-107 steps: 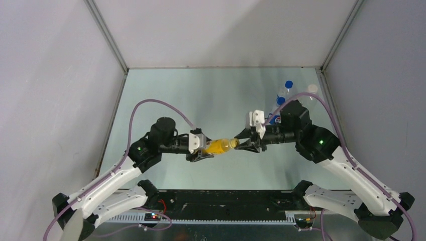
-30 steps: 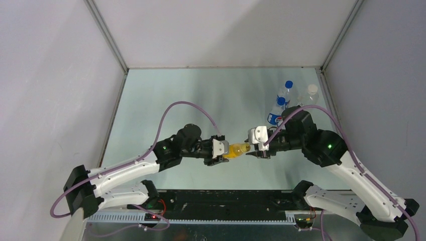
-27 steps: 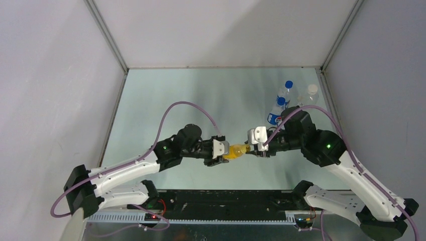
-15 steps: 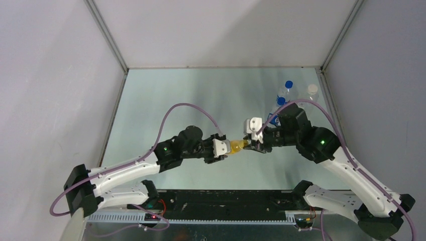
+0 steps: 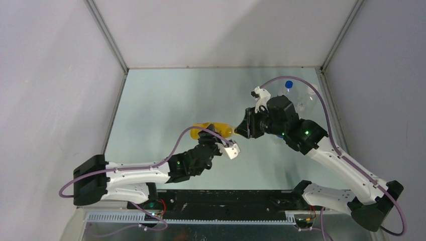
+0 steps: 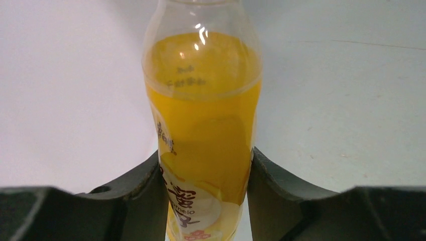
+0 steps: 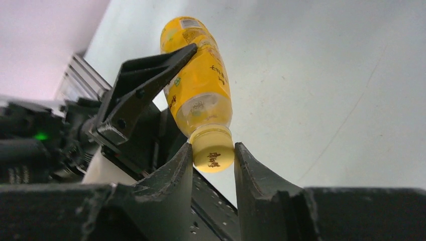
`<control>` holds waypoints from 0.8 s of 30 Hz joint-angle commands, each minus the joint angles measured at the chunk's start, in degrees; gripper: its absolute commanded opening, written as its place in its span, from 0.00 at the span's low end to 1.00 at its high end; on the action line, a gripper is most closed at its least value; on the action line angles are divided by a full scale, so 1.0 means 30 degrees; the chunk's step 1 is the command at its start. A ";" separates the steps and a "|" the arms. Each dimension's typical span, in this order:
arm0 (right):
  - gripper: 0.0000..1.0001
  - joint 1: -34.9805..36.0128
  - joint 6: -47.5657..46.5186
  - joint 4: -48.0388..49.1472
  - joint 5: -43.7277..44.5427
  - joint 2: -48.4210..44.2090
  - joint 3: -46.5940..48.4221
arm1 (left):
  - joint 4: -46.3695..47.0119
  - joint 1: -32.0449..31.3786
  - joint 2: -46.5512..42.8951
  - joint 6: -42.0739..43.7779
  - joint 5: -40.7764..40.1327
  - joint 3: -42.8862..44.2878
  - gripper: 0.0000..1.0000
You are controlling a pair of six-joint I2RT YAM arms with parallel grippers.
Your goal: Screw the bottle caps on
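Two arms meet over the pale surface (image 5: 166,100), with the yellow-orange bottle (image 5: 213,129) held off it between them, neck toward the right arm. Clenched around the bottle's labelled body is the left end effector (image 6: 206,173). The right end effector (image 7: 213,150) grips the yellow cap (image 7: 213,155) on the neck.

White arm shells (image 5: 131,175), black joint housings (image 5: 90,178) — green status lights (image 5: 305,132), purple cables (image 5: 181,135), black wedge-shaped end effector fingers (image 7: 171,175)
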 commanded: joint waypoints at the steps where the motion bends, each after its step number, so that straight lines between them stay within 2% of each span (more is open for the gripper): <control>1: 0.17 0.0340 0.2825 0.2525 -0.0126 -0.0009 0.0026 | 0.3959 -0.0693 -0.0215 0.0639 -0.0832 0.0775 0.00; 3: 0.30 0.0328 0.0816 0.2671 -0.0435 -0.0486 0.0087 | 0.2394 -0.0333 -0.0648 -0.0622 0.0048 0.0821 0.00; 4: 0.34 0.0332 0.0007 0.2731 -0.0806 -0.0686 0.0093 | 0.1379 0.0138 -0.1014 -0.1736 0.0987 0.0777 0.00; 5: 0.40 0.0341 -0.1897 0.2821 -0.1136 -0.1135 0.0094 | 0.0756 0.0451 -0.1226 -0.2322 0.1656 0.0775 0.00; 8: 0.51 0.0329 -0.6435 0.2347 -0.3133 -0.2067 0.0059 | -0.2483 0.2333 -0.2390 -0.4524 0.6124 0.0892 0.00; 9: 0.54 0.0340 -0.8898 0.2174 -0.3516 -0.2601 0.0004 | -0.3109 0.2721 -0.2617 -0.4741 0.7359 0.0935 0.00; 10: 0.55 0.0327 -1.0241 0.1744 -0.4520 -0.3160 -0.0140 | -0.4135 0.3480 -0.3051 -0.5153 0.9524 0.1040 0.00; 11: 0.57 0.0325 -1.3093 0.1535 -0.5073 -0.3473 -0.0257 | -0.4535 0.3807 -0.3256 -0.5378 1.1757 0.1112 0.00; 15: 0.59 0.0329 -1.8517 0.0392 -0.8203 -0.5061 -0.1008 | -0.6977 0.5560 -0.3661 -0.6185 1.7470 0.1875 0.00; 19: 0.58 0.0342 -2.1685 -0.0359 -0.9695 -0.5656 -0.1414 | -0.9279 0.6063 -0.3120 -0.6336 2.0897 0.3036 0.00; 24: 0.56 0.0343 -2.3287 -0.0857 -1.0415 -0.5386 -0.1412 | -1.0471 0.6180 -0.2289 -0.6134 2.3205 0.4357 0.00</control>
